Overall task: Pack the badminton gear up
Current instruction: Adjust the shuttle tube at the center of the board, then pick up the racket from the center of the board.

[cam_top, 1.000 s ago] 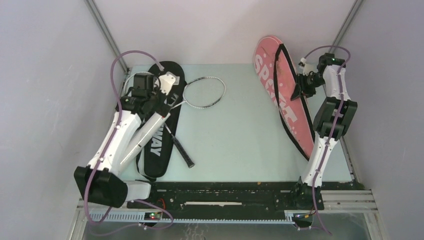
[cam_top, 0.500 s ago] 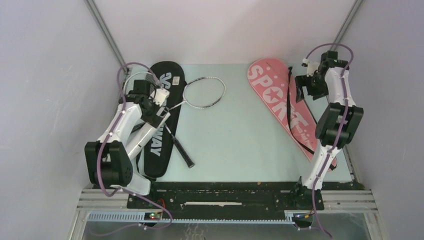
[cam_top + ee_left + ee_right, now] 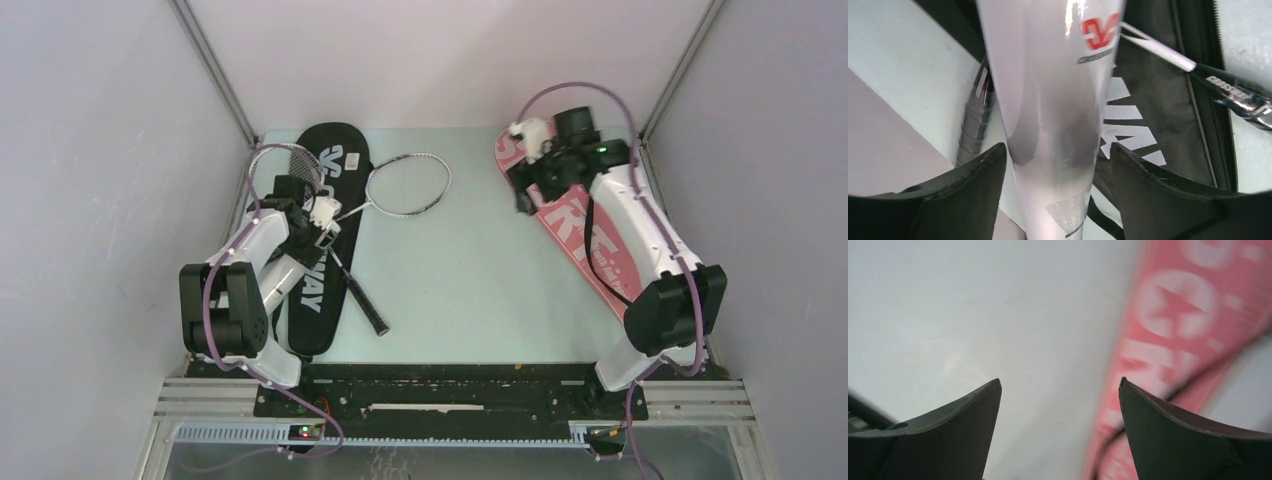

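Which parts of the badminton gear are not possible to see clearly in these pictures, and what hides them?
Black cover: top view, the left arm covers the middle of its lettering.
White tube: left wrist view, both ends cut off by the picture's edges; whether the left pincer touches it is unclear.
Pink cover: right wrist view, blurred print; top view, the right arm hides its far end.

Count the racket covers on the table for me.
2. The black cover lies lengthwise along the left side of the table. The pink cover lies slanted along the right side. No third one shows, and nothing looks able to hide one.
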You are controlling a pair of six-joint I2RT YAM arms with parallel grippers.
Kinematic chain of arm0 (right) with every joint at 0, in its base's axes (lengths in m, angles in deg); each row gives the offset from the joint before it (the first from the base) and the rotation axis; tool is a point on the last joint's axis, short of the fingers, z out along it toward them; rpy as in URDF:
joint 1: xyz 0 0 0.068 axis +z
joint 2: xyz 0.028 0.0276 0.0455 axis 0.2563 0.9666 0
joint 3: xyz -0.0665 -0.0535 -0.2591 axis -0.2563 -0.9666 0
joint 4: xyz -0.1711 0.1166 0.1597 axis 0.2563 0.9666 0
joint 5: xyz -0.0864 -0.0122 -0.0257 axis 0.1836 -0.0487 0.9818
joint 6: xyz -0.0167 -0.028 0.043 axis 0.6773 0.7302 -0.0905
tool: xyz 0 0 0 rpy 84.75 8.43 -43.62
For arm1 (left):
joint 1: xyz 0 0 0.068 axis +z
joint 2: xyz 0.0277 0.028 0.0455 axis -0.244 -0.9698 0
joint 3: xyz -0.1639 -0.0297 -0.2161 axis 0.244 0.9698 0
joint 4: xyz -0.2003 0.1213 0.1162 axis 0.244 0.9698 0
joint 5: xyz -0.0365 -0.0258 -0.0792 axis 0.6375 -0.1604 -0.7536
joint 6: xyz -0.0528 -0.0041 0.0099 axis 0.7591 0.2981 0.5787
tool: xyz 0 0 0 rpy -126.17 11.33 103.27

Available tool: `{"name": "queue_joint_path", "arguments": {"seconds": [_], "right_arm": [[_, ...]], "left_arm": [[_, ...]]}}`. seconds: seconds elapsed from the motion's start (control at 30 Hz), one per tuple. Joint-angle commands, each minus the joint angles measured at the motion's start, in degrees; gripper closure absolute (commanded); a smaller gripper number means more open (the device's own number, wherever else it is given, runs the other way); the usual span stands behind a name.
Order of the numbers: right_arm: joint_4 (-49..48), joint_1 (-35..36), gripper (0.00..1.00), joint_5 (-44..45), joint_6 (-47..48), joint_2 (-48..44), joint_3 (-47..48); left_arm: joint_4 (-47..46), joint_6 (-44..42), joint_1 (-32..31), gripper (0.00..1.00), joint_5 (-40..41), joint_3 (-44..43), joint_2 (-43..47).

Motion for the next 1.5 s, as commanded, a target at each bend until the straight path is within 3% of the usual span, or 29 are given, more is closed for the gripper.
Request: {"name": "queue_joint_path", "arguments": {"seconds": [0.0,0.17,0.4,0.7,1.07,1.17,1.27,1.37,1.43,1.47], "right_arm": [[-9.2,8.6,0.06,-17.4,-7.9,1.6,-5.0],[-19.8,17.5,0.08,-23.6,-16.9,9.1,-4.0],[-25.1,31.0,0.07,-18.1,-24.3,24.0,6.5],[-19.8,41.1,0.07,-10.2,-26.2,41.5,25.5],[-18.1,46.9,0.13,5.2,-24.0,49.4,30.2],[-17.4,47.7,0.22,8.7,-22.8,50.6,30.7],[-17.0,46.8,0.41,10.6,-22.2,48.8,28.9],[-20.1,44.7,0.66,11.0,-21.5,42.7,21.6],[-22.4,43.1,0.92,11.2,-21.1,37.6,15.9],[-23.9,42.4,1.0,11.2,-20.7,34.8,13.1]], "left_arm": [[-4.3,2.6,3.7,0.29,0.0,1.4,0.3],[-4.4,7.4,9.3,0.56,-5.6,-0.2,1.4],[-4.5,13.3,16.7,0.7,-10.9,-0.4,5.3],[-5.1,14.8,24.0,0.72,-10.7,-5.7,4.9],[-6.3,16.6,24.4,0.7,-9.3,-7.4,7.3],[-6.2,16.3,24.5,0.69,-8.4,-7.5,7.4],[-5.9,15.9,24.7,0.69,-7.6,-8.0,7.7],[-5.5,15.7,24.9,0.69,-7.8,-8.4,8.5],[-5.4,15.7,25.0,0.69,-7.8,-8.4,9.0],[-5.4,15.8,25.2,0.69,-7.8,-8.4,9.1]]}}
